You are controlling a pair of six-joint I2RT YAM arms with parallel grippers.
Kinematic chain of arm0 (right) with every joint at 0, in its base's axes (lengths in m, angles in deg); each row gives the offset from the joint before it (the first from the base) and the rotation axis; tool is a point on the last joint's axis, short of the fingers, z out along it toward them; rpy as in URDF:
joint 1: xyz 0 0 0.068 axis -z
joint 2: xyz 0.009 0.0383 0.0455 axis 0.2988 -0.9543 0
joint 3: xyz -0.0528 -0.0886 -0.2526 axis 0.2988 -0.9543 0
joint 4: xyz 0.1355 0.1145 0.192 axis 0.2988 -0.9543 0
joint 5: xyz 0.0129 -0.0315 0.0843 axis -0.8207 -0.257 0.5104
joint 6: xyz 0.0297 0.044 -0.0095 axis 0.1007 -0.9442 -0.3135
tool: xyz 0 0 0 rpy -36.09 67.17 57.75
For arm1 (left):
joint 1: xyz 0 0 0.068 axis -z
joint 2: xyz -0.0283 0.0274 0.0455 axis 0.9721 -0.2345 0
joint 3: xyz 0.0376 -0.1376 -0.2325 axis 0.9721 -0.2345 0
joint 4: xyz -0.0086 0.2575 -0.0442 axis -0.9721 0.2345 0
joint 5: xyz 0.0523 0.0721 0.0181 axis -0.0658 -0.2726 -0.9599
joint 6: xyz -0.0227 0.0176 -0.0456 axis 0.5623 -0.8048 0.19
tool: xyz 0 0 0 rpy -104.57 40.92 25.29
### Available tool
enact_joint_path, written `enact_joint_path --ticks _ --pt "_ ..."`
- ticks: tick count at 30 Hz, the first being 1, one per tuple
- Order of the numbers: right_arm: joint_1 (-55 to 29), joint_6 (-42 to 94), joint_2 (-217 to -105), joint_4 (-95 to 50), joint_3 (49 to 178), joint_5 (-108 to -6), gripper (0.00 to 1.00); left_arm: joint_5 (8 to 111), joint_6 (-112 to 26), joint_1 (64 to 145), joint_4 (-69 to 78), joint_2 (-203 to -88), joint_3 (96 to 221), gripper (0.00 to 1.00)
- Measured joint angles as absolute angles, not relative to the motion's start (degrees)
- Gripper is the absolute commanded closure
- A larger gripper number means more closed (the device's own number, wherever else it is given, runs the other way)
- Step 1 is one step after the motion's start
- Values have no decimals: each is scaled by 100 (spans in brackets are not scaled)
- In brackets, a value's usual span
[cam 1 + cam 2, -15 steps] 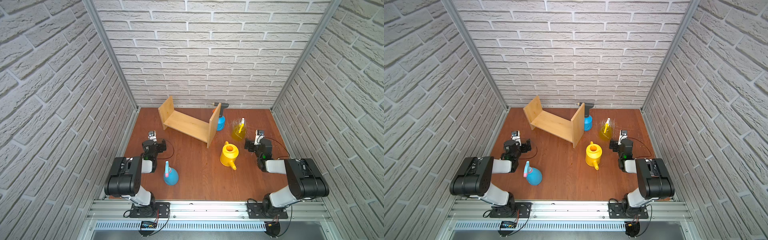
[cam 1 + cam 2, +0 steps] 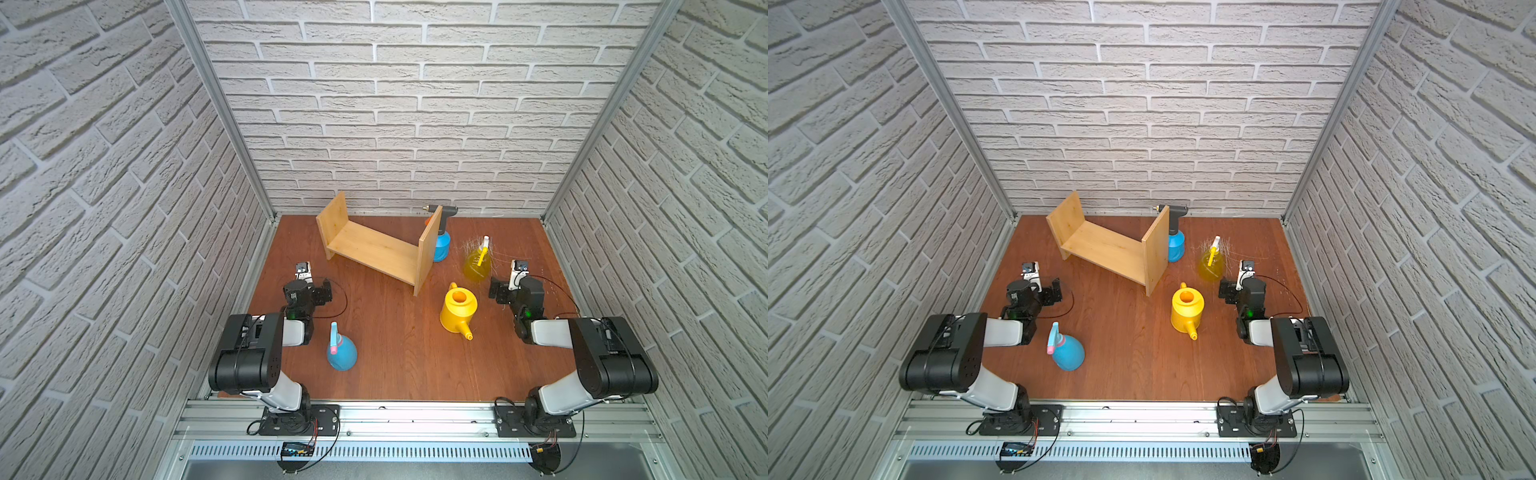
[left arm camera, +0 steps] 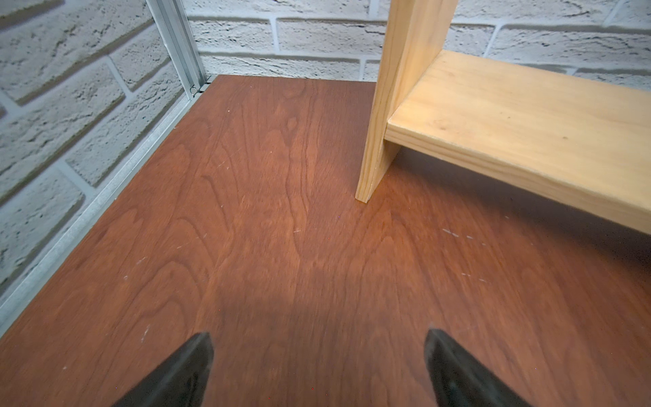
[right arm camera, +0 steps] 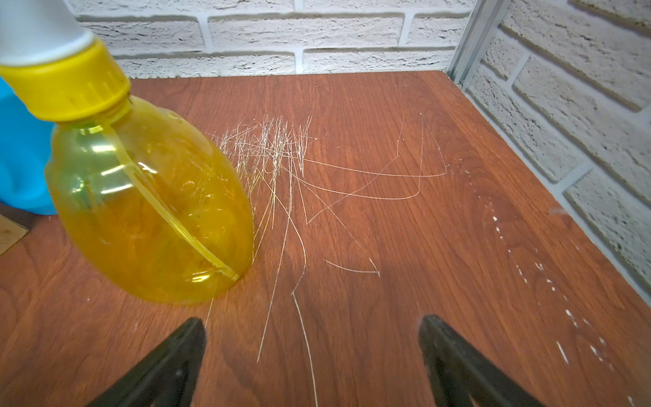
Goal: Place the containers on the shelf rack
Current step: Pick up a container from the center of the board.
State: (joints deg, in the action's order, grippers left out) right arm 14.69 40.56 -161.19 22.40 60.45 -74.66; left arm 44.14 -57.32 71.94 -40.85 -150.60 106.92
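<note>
Nothing has moved; left and right jaws both stand apart, holding nothing

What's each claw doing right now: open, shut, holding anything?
Left claw: open, holding nothing, near the shelf rack.
Right claw: open, holding nothing; yellow spray bottle close by, not touching.

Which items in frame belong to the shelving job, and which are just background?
Job:
- shelf rack
- light-blue spray bottle
- yellow watering can
- translucent yellow spray bottle
- blue pump sprayer
All four are on the table, none on the rack.

Not job:
- white scratch marks
- brick walls
- aluminium rail
</note>
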Motion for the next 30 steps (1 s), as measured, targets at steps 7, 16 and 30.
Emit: enact_joint_path --ticks 7,16,30 --pt "1469 4058 -15994 1879 6128 -7431 1 4525 -5708 7142 -2944 -14529 11123 2" --pt "1469 3979 -14106 203 6508 -7480 1 4532 -5118 7400 -488 -11928 12071 2" --pt "1355 2611 -11083 -2488 7446 -5919 1 4895 -1710 7444 2439 -10691 13293 2"
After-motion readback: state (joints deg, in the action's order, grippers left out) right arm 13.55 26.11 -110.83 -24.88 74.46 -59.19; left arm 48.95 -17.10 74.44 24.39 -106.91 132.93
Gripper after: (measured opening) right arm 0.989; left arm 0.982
